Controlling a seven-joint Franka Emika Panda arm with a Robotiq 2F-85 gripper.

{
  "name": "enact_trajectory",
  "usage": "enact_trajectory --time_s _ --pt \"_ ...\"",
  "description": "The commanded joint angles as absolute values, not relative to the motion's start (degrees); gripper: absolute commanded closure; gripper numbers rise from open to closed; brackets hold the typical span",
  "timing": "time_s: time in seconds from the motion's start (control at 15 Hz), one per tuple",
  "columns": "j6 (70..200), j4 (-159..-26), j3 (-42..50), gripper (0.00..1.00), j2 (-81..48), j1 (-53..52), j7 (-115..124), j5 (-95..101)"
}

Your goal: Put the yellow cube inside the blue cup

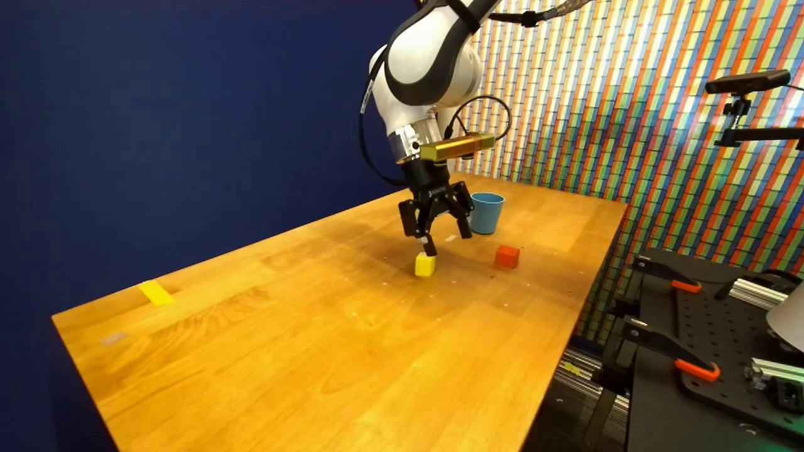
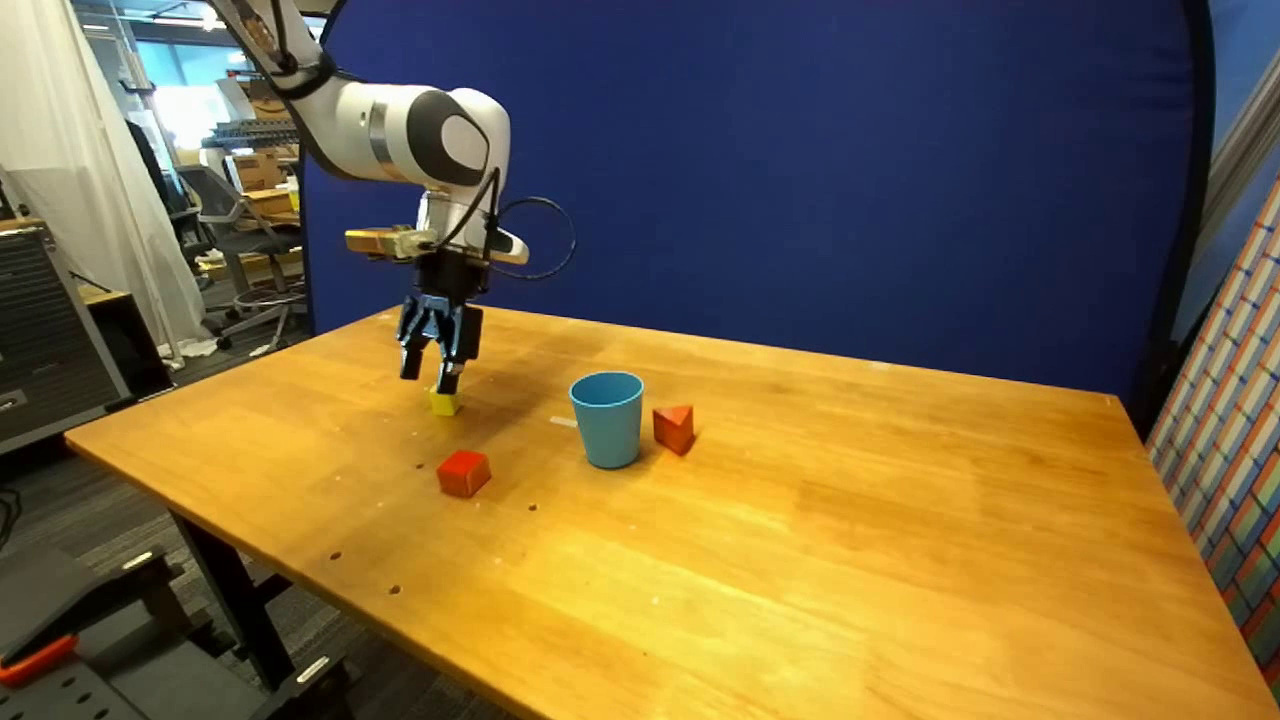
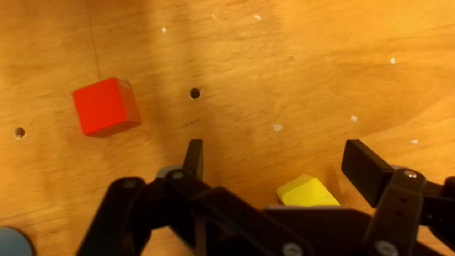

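Arm (image 1: pixel 424 69) bent over tbl (image 1: pixel 326 376), gripper (image 1: pixel 448 242) aimed dwn, spread apart, yellow cube (image 1: pixel 425 266) on wood surf near gripper, blue cup (image 1: pixel 487 215) upright, apart from cube, dk-blue backdrop (image 1: pixel 176 138) alongside, multicolor wall (image 1: pixel 597 113) beyond.

The white arm (image 1: pixel 416 59) bends downward to its silver wrist (image 1: pixel 407 139); below, the black gripper (image 1: pixel 447 238) points down, slightly tilted, its two fingers (image 3: pixel 367 172) spread well apart.

In an exterior view, warm highlights on the tabletop (image 1: pixel 352 383), glare on the patterned wall (image 1: pixel 565 69), soft shadow beneath the gripper (image 1: pixel 448 243); wrist view: gripper dark, near parts apparently blurred.
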State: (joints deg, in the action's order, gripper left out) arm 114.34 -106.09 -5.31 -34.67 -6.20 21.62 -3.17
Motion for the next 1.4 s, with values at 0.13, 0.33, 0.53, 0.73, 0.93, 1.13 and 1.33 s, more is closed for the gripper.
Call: enact_trajectory --time_s 0.13,0.33,0.53,0.73,0.93,1.13,1.33 --pt "110.16 -93.24 -4.26 0.00 -43.49 -7.22 18.97 -4.66" --pt "108.51 -89.53 -4.16 0.32 -46.44 -7.11 19.11 -4.99" --pt "106.87 -86.84 -4.82 0.58 -48.95 -6.65 17.73 -6.28" --pt "105.60 -85.73 -5.19 0.79 -50.09 -6.28 16.28 -7.86" --pt "106.58 -89.29 -4.67 0.80 -46.82 -6.04 16.92 -9.36" --pt "108.85 -97.37 -2.58 0.80 -39.49 -5.69 20.43 -10.24" --pt "108.79 -102.87 0.17 0.80 -33.18 -5.44 24.23 -9.77"
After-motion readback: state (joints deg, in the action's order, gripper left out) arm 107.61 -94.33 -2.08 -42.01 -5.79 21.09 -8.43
